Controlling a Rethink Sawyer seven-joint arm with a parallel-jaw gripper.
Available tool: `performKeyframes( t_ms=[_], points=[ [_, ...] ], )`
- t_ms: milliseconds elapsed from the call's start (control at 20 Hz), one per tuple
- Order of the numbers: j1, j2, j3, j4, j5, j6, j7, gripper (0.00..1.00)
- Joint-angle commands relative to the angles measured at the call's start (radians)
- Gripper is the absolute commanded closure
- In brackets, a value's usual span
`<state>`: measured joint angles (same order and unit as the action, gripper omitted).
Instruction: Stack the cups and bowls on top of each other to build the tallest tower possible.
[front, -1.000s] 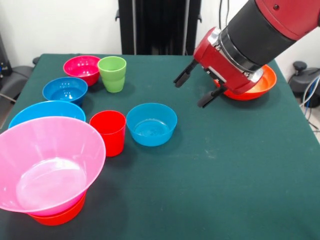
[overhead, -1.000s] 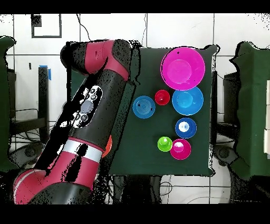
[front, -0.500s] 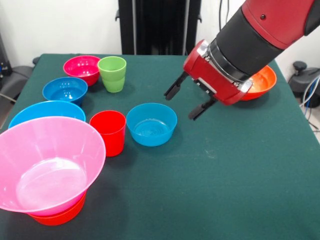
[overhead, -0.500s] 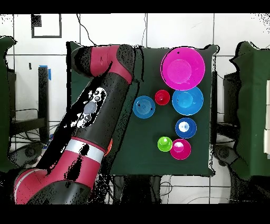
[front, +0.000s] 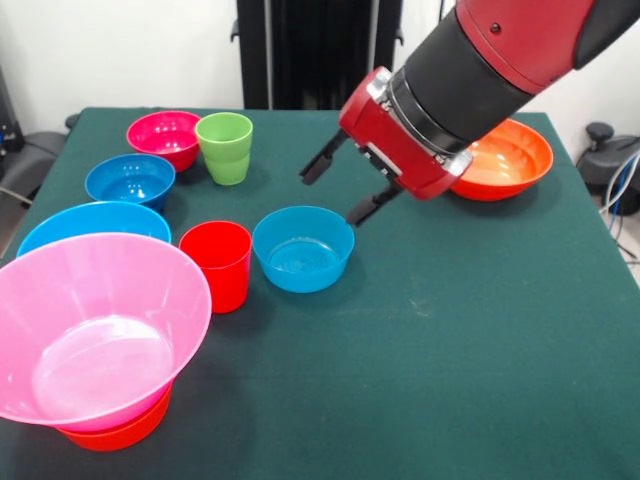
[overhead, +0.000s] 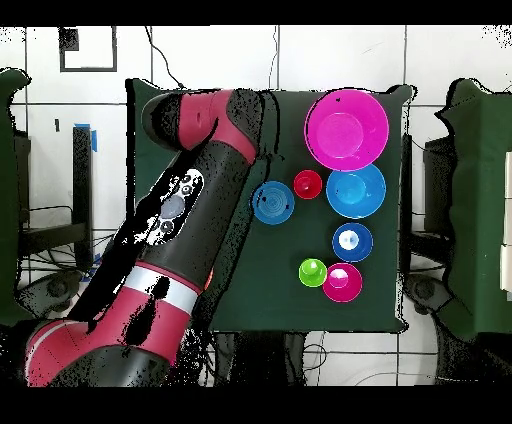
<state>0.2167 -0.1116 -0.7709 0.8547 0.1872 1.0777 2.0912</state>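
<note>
Red cup (front: 217, 262), green cup (front: 225, 146), blue bowl (front: 303, 247), dark-green table (front: 480, 330).

We see the hot-pink bowl (front: 95, 325) cut by the frame's left edge, hiding most of the red bowl (front: 115, 428) beneath; overhead, the arm (overhead: 180, 230) hides its gripper.

1. Bare green table (front: 480, 330) lies open on the orange bowl's (front: 505, 160) side of the mid blue bowl (front: 302, 247).
2. On that blue bowl's other side, the red cup (front: 217, 263) stands just beside it.
3. Beyond the red cup crowd the hot-pink bowl (front: 95, 325), large blue bowl (front: 90, 220) and green cup (front: 225, 147).
</note>
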Motion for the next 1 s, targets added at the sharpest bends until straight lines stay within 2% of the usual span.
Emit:
performKeyframes(
  t_ms=[50,400,1000],
  points=[
    [0.011,0.018,0.058,0.073,-0.082,0.015,0.066,0.00],
    [0.004,0.015,0.074,0.084,-0.078,-0.010,0.068,0.00],
    [-0.023,0.019,0.056,0.073,-0.153,-0.040,-0.005,0.00]
  ],
)
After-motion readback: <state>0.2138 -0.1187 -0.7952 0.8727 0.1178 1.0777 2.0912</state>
